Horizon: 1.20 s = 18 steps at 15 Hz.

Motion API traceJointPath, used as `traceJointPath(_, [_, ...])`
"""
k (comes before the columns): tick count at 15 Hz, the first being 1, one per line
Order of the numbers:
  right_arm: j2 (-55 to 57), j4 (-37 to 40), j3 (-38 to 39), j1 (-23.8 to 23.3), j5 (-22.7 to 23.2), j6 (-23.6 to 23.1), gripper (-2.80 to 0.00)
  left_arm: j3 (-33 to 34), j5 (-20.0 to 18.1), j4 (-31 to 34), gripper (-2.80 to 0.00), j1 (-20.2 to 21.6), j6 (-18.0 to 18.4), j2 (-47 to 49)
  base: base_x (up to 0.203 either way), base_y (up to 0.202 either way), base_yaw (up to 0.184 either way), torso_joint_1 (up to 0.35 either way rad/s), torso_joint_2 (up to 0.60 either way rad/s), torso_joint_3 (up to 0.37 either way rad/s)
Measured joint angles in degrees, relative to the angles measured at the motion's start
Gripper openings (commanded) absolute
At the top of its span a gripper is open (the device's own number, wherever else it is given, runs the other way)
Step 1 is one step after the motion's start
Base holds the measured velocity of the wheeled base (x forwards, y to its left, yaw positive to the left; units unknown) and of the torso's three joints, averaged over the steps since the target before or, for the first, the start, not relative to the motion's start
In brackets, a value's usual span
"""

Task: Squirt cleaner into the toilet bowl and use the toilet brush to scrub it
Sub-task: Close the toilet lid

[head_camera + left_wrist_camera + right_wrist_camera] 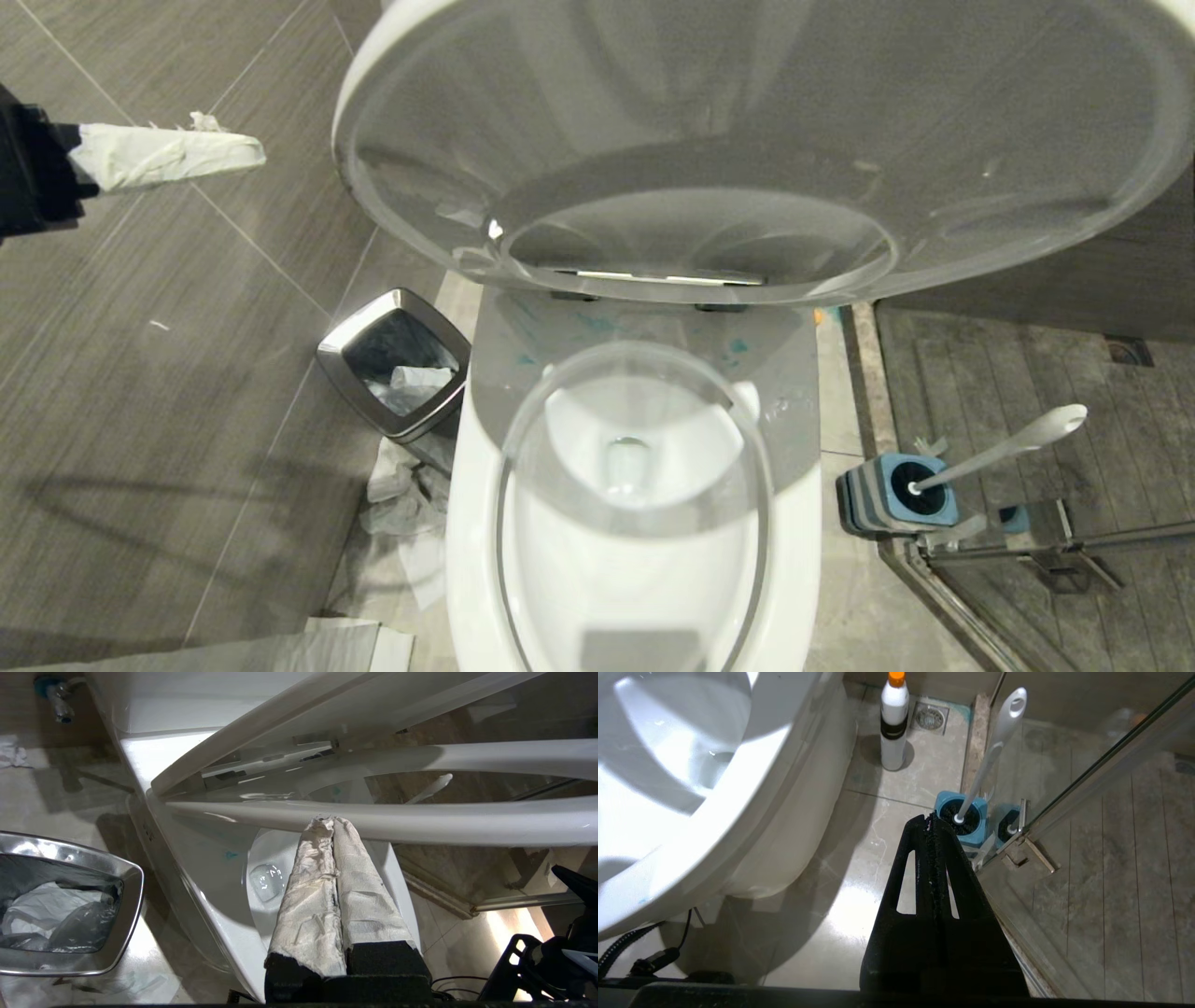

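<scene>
Left gripper (332, 822), fingers wrapped in white tape, pressed together w/ nothing between them, tip out to the left of the raised white seat ring (420, 828) above the big white glossy ceramic toilet bowl (523, 560). Turquoise-blue cleaner (597, 325) shows as smears on the ceramic behind the bowl opening. Right gripper (930, 817), bare black fingers also together, empty, held up high to the right of the bowl. Long white-handled toilet brush (994, 751) sits in its square blue holder (971, 833), right of the bowl, untouched.
</scene>
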Motion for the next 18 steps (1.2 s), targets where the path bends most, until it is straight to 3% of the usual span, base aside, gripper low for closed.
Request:
traceJointPath(13, [0.01, 0.00, 0.00, 0.00, -0.01, 0.02, -2.80, -0.43, 0.09, 2.68, -2.80, -0.44, 0.37, -1.44, 0.000, 0.000, 0.000, 0.001, 0.00, 0.174])
traceJointPath(18, [-0.01, 0.01, 0.00, 0.00, -0.02, 0.00, -2.80, -2.69, 0.17, 9.36, -2.80, -0.89, 0.85, -1.25, 0.000, 0.000, 0.000, 0.000, 0.00, 0.007])
